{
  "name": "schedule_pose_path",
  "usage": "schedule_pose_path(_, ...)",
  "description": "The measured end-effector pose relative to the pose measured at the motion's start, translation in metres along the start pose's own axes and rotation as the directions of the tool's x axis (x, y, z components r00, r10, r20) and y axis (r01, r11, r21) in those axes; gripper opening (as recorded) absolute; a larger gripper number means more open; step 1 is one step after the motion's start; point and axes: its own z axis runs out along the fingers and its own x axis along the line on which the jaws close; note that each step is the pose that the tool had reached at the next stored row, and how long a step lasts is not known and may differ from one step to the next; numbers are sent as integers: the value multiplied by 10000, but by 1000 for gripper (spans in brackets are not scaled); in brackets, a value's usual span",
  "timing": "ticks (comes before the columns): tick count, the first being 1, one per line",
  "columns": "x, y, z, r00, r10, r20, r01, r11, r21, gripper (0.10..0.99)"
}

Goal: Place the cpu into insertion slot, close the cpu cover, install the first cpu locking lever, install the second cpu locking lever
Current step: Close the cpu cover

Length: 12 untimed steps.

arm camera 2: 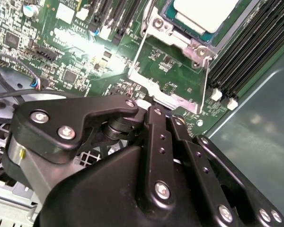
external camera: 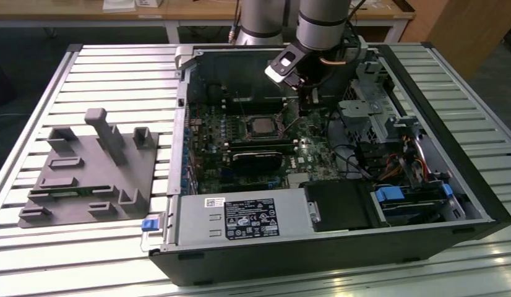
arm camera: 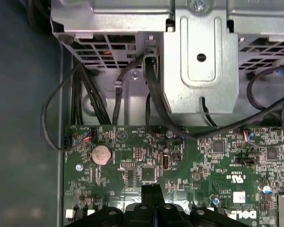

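The cpu (arm camera 2: 206, 12) lies flat in the insertion slot (arm camera 2: 161, 29), metal top facing up; it is square, with no long axis. The second wrist view shows the cpu cover (arm camera 2: 162, 91) standing open, its free edge nearest the gripper (arm camera 2: 154, 109). The first wrist view shows the jaws pressed together, gripping nothing. In the exterior view the gripper hangs at two o'clock from the cpu.
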Motion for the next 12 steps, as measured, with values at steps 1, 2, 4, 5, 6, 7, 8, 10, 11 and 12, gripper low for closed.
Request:
schedule_pose_path(1,0,-9,0,10000,0,0,0,10000,0,106)
schedule_pose_path(2,0,-19,-1,10000,0,0,0,10000,-1,106)
schedule_pose_path(4,0,-39,-1,10000,0,0,0,10000,-1,106)
schedule_pose_path(5,-1,-50,-2,10000,1,0,-1,10000,-1,106)
schedule_pose_path(6,-1,-60,-2,10000,1,0,-1,10000,-2,106)
schedule_pose_path(7,-1,-72,-3,10000,0,0,0,10000,-3,106)
schedule_pose_path(8,-1,-85,-3,10000,0,1,0,10000,-4,106)
schedule_pose_path(10,-2,-116,-5,10000,0,0,0,10000,-8,106)
schedule_pose_path(11,-2,-134,-5,10000,1,0,-1,10000,-10,106)
schedule_pose_path(12,-3,-152,-6,10000,1,0,-1,10000,-12,106)
